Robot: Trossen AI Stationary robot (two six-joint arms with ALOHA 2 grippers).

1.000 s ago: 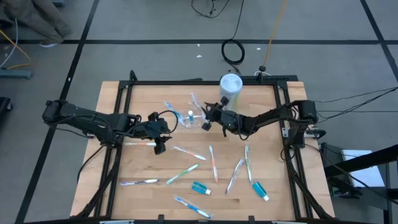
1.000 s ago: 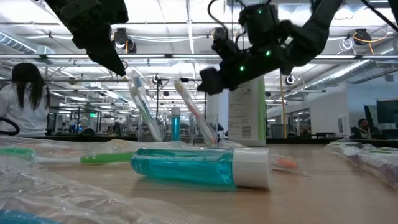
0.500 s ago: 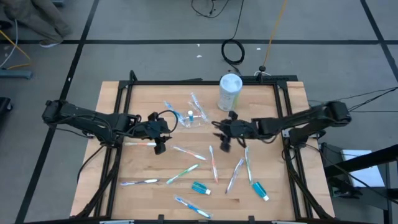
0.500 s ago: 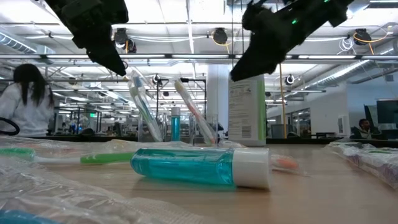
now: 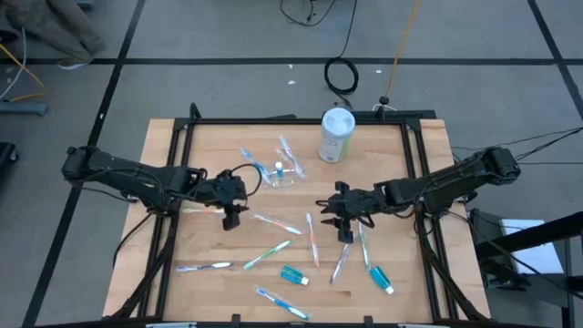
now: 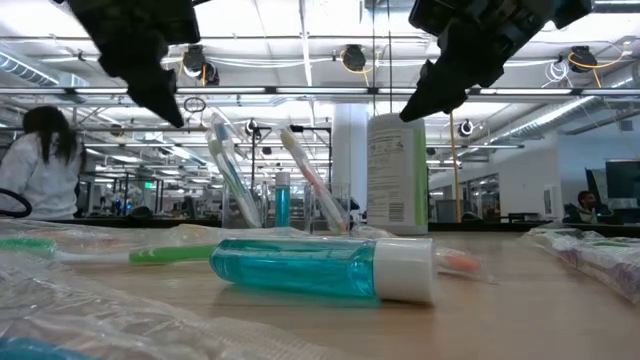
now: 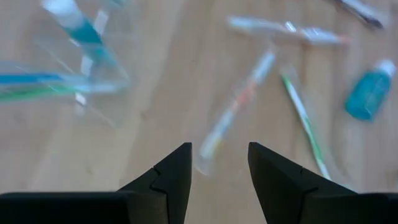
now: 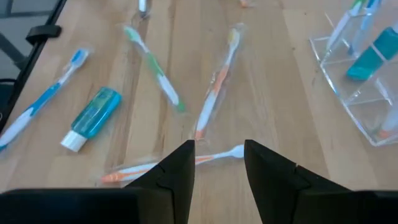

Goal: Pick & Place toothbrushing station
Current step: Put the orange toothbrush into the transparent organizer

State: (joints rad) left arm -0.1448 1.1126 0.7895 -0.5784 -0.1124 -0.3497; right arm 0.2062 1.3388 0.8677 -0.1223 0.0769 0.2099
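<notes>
Cup (image 5: 281, 175): far-centre of table (image 5: 401, 282), holding a few toothbrushes and one toothpaste tube.
Loose: most toothbrushes (image 5: 312, 239), two tubes (image 5: 293, 275).
Left gripper (image 5: 230, 219): spread, empty, above table.
Right gripper (image 5: 345, 230): spread, empty, over brushes.
Progress: early.

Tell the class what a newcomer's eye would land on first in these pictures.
Wrapped toothbrushes lie scattered over the near half of the wooden table, with blue toothpaste tubes among them. A clear organiser already holding some stands mid-table beside a white-and-green canister. The right claw hovers open over the toothbrushes.
</notes>
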